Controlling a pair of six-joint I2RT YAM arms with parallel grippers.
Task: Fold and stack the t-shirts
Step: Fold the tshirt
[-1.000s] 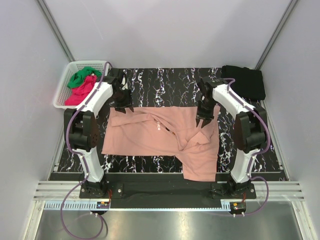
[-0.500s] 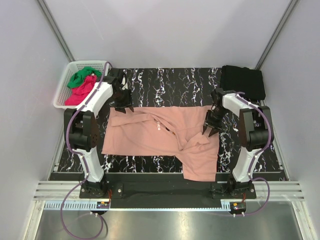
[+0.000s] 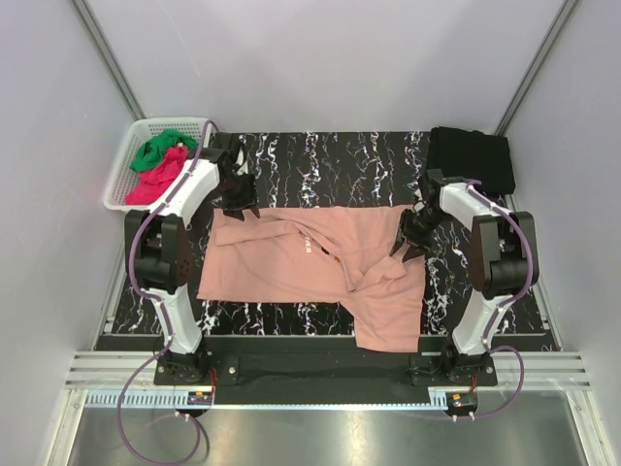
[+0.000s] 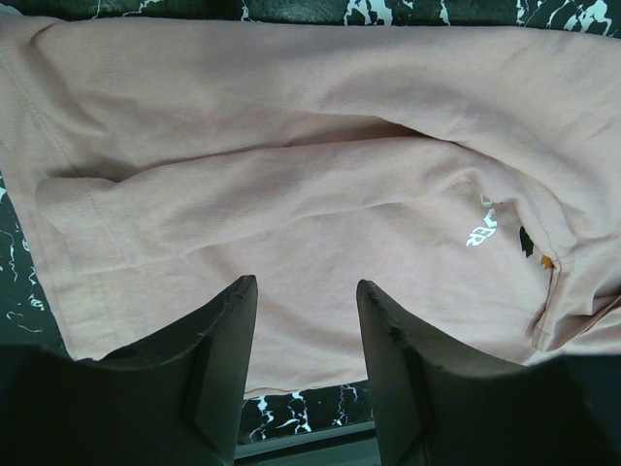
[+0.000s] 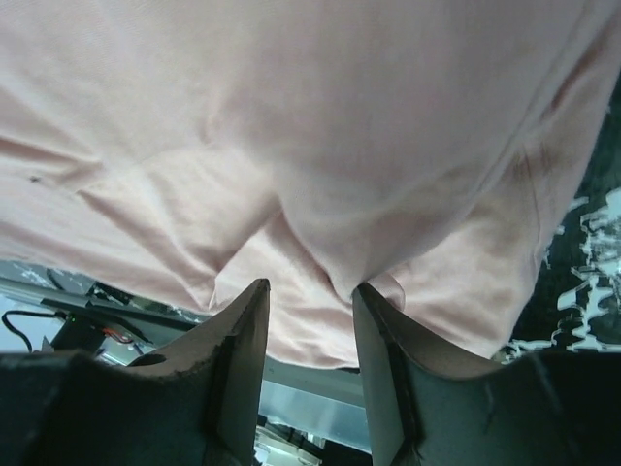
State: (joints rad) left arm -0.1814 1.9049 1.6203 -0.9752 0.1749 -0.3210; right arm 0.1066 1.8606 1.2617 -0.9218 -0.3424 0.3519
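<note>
The salmon-pink t-shirt [image 3: 291, 264] lies rumpled on the black marble table [image 3: 320, 165], one part hanging over the near edge. White chest text [image 4: 482, 228] shows in the left wrist view. My left gripper [image 3: 236, 204] hovers over the shirt's far left corner, open [image 4: 306, 286], nothing between its fingers. My right gripper [image 3: 408, 243] is at the shirt's right edge, open [image 5: 309, 286]; a fold of pink cloth [image 5: 320, 223] lies just past its fingertips.
A white basket [image 3: 124, 180] at the back left holds a green tee [image 3: 155, 150] and a magenta-red tee [image 3: 155, 180]. A folded black tee [image 3: 473, 160] lies at the back right. Grey walls close in both sides.
My right gripper moved right and nearer along the shirt's right edge, and its jaws widened. The left gripper and the shirt's left side stayed put.
</note>
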